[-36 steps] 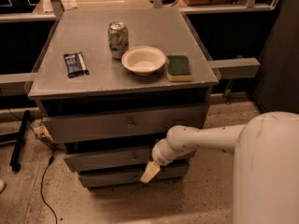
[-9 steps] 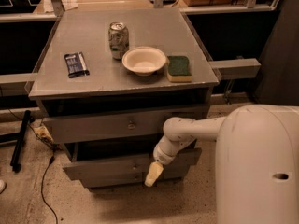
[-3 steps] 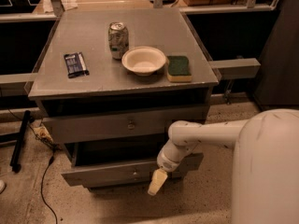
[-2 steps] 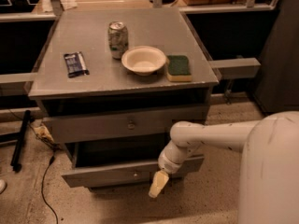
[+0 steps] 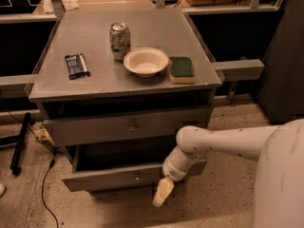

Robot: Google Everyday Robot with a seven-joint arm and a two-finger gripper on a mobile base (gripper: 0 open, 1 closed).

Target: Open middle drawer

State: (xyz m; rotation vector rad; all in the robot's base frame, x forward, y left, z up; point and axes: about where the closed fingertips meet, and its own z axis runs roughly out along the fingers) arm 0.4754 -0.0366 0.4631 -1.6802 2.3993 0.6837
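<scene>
Just below the pulled-out middle drawer (image 5: 104, 178), claw (image 5: 163, 192) tilted down-left, grip impossible to tell, arm (image 5: 223, 141) reaching from right.

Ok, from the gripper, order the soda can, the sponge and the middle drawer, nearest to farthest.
1. Middle drawer: pulled out, right beside the gripper, low in front.
2. Sponge: up top, right side.
3. Soda can: up top, farther back, left of centre.

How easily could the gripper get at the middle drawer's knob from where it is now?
Probably yes, and easily. The gripper hangs in front of the pulled-out middle drawer, just right of and below its knob. Nothing stands between them.
</scene>
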